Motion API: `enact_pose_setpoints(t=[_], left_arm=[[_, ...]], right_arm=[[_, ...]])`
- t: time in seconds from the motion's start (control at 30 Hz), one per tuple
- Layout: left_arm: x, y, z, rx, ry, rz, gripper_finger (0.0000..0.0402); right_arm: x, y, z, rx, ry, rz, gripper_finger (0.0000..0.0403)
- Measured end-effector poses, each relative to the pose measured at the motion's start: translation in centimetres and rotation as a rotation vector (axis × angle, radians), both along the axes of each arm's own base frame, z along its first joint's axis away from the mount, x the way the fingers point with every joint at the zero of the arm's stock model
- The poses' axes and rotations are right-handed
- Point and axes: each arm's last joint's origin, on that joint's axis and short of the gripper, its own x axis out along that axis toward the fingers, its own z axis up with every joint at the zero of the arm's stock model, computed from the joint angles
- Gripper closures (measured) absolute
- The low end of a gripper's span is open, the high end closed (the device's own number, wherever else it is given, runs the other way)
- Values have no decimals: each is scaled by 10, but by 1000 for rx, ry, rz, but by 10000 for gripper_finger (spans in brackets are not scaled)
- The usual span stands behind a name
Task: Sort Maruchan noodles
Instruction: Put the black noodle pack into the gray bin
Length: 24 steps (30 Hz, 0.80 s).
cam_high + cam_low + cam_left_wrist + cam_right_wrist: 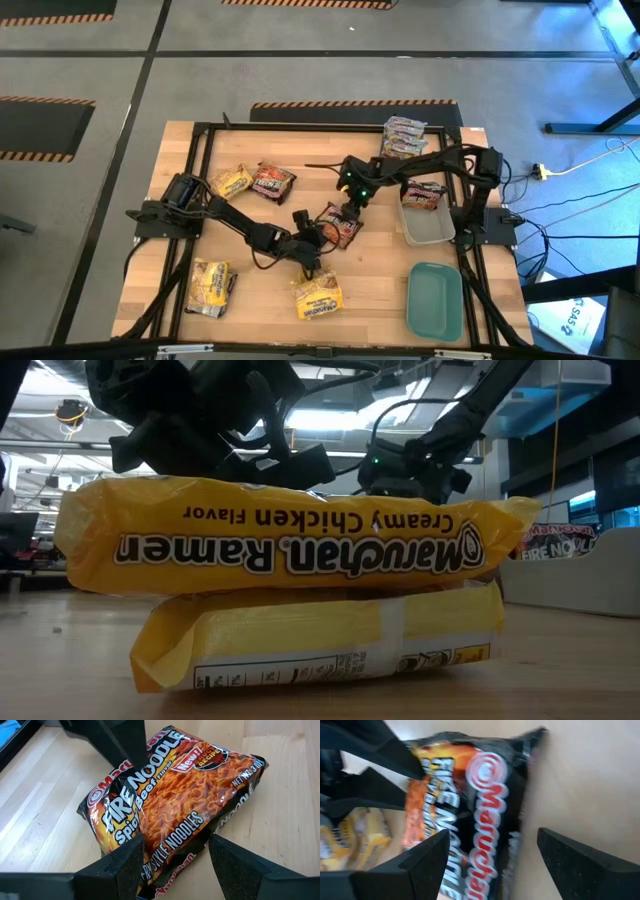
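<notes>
A dark Fire Noodle packet (341, 226) (180, 785) of Maruchan noodles lies flat on the wooden table (380, 290), near its middle. My left gripper (320, 236) (175, 847) is open, its fingers astride the packet's end nearest the table's left. My right gripper (350, 210) (492, 837) is open above the packet's far end, slanting down. Two yellow packets (300, 540) lie stacked at the near edge. Other yellow packets (230, 181) (210, 286) and another dark one (272, 181) lie to the left. My left gripper has its two fingers (127, 862) on either side of the packet's end (170, 865), coming in at a low slant from the table's left. I cannot tell whether they touch it. The packet lies flat on the table.
A clear tray (428, 232) at the right holds one packet (424, 194). A teal bin sits near the front right corner. Silvery-pink packets (404, 136) sit at the far right. A black frame (200, 160) borders the table.
</notes>
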Motion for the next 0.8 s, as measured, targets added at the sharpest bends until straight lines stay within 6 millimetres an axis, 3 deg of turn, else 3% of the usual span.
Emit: enact_pose_setpoints(t=[0.8], left_arm=[[0,-3,0,38,29,-39,186]], right_arm=[[10,8,3,202,-120,63,95]])
